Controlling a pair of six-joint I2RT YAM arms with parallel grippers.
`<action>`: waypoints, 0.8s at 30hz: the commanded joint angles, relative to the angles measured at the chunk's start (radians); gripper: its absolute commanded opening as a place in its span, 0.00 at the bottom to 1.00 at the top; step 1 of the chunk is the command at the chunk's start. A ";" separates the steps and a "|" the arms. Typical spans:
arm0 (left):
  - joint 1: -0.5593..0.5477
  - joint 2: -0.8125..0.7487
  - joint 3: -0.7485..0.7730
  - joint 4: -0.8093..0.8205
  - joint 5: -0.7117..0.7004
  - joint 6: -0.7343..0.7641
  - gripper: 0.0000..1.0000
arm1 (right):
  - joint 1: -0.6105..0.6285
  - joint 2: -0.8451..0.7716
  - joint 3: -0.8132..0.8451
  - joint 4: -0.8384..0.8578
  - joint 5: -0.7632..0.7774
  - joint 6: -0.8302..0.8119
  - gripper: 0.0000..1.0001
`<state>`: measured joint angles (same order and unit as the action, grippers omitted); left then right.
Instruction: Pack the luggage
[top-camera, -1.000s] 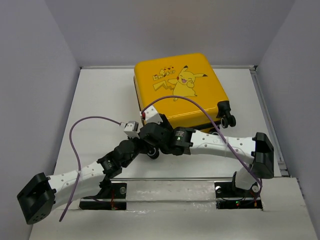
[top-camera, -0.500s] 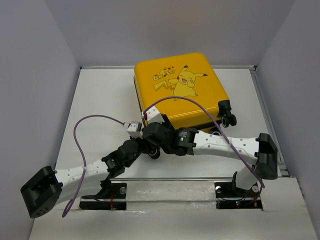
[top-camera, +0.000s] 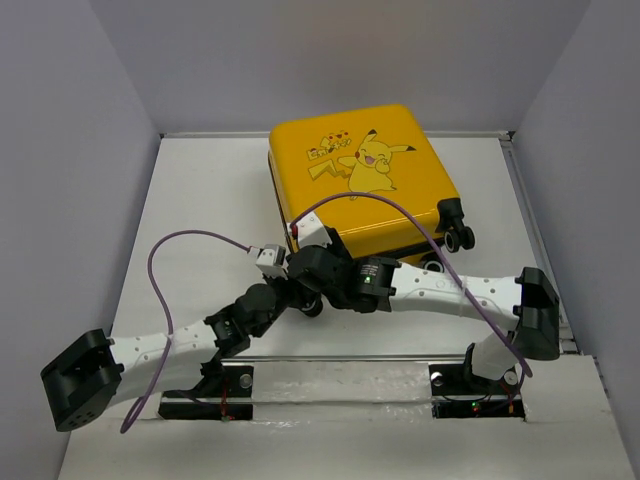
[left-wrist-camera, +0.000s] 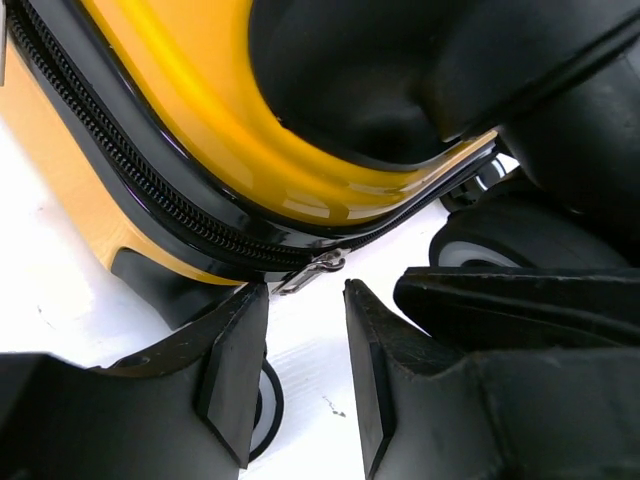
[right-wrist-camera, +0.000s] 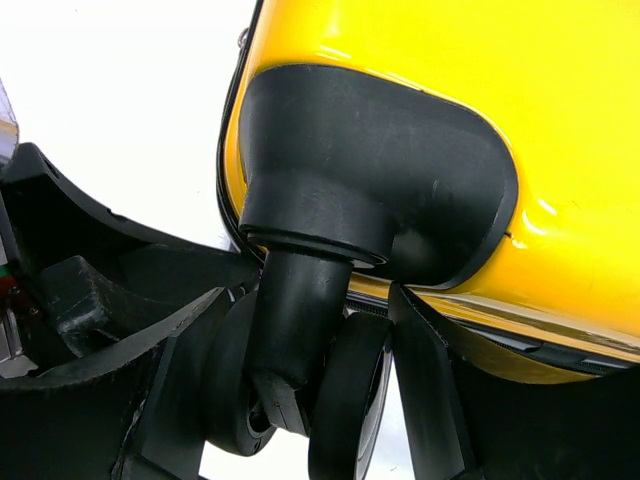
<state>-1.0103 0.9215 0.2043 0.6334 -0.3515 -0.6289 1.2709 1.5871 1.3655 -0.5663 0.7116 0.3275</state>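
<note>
The luggage (top-camera: 365, 175), a yellow suitcase with a Pikachu print, lies closed and flat at the back middle of the table. Both grippers meet at its near left corner. My right gripper (right-wrist-camera: 305, 300) is shut on the black caster wheel (right-wrist-camera: 340, 410) of that corner, one finger (right-wrist-camera: 425, 380) on each side of the twin wheels. My left gripper (left-wrist-camera: 303, 290) stands open just below the black zipper (left-wrist-camera: 150, 190). The small metal zipper pull (left-wrist-camera: 312, 270) hangs right at its fingertips, not pinched between the pads. In the top view the arms hide both sets of fingers.
A second pair of caster wheels (top-camera: 460, 238) sticks out at the suitcase's near right corner. Purple cables (top-camera: 165, 290) arc over both arms. The white table (top-camera: 200, 200) has tall walls on the left, back and right.
My left arm has shifted a little to the right and closer to the suitcase corner, and its jaws have widened slightly. The right gripper still holds the wheel in the same place.
</note>
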 joint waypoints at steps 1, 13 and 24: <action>-0.014 -0.007 0.035 0.281 -0.047 -0.003 0.46 | 0.024 -0.045 0.012 0.163 -0.018 -0.016 0.07; -0.039 0.089 0.066 0.371 -0.063 -0.012 0.33 | 0.033 -0.064 -0.006 0.178 -0.015 -0.013 0.07; -0.063 0.089 0.063 0.348 -0.158 0.001 0.63 | 0.042 -0.072 -0.013 0.190 -0.018 -0.022 0.07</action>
<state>-1.0657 1.0401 0.2039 0.7666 -0.4454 -0.6460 1.2766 1.5589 1.3354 -0.5488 0.7444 0.3111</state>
